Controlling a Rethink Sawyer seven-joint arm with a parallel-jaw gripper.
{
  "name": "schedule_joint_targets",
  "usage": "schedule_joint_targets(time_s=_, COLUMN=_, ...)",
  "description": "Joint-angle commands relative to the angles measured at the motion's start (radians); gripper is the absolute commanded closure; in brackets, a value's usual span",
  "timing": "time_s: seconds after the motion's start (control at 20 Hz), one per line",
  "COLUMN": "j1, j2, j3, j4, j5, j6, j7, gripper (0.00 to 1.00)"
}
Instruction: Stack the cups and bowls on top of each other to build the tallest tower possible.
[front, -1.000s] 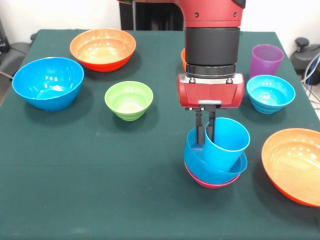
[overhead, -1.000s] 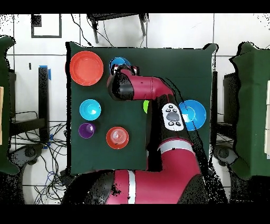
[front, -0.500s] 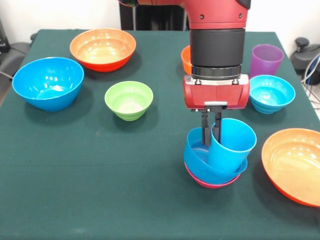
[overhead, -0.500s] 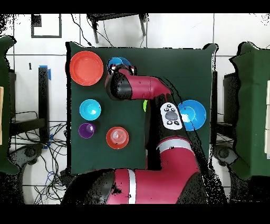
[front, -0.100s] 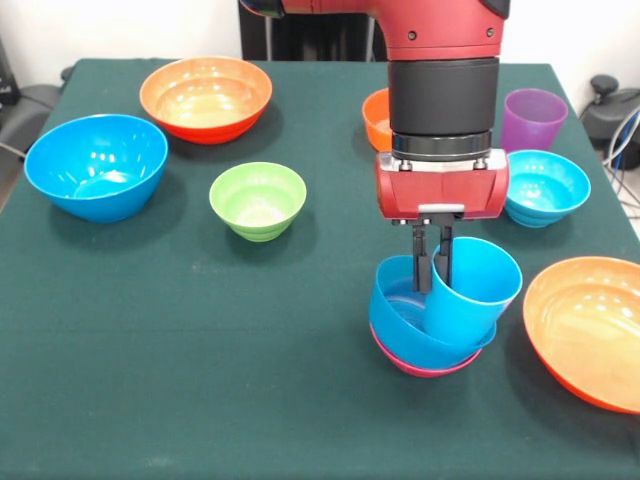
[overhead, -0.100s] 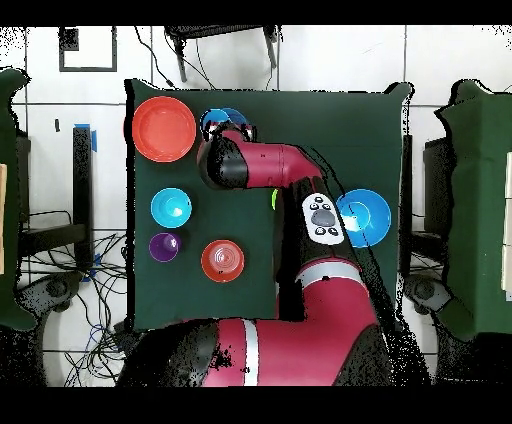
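**Near the tabletop's front edge: gripper pinches a tilted blue cup**

Toward the front edge of the green tabletop (front, -0.100s: 180, 400), the gripper (front, -0.100s: 434, 272) pinches the rim of a light blue cup (front, -0.100s: 470, 300). The cup leans inside a blue bowl (front, -0.100s: 400, 320) nested on a pink bowl (front, -0.100s: 425, 366). A purple cup (front, -0.100s: 532, 118) stands near the far right corner, beside a cyan bowl (front, -0.100s: 545, 186).

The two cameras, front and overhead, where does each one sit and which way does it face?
Front view: sits across the table facing the robot; shows the wrist and gripper shut on the light blue cup in the tower.
Overhead view: sits above, looking straight down; shows much of the red arm, but not the base.
Shared: the green table, purple cup.
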Motion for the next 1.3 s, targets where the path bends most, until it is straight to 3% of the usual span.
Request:
schedule_joint_targets(time_s=0.05, j1=-0.017, j2=0.023, j3=0.076, j4=0.012, j5=-0.063, j6=-0.006, j7=0.018, gripper=1.0)
schedule_joint_targets(time_s=1.3, j1=-0.035, j2=0.069, j3=0.097, j4=-0.022, j5=-0.075, j6=-0.005, j7=-0.008, gripper=1.0)
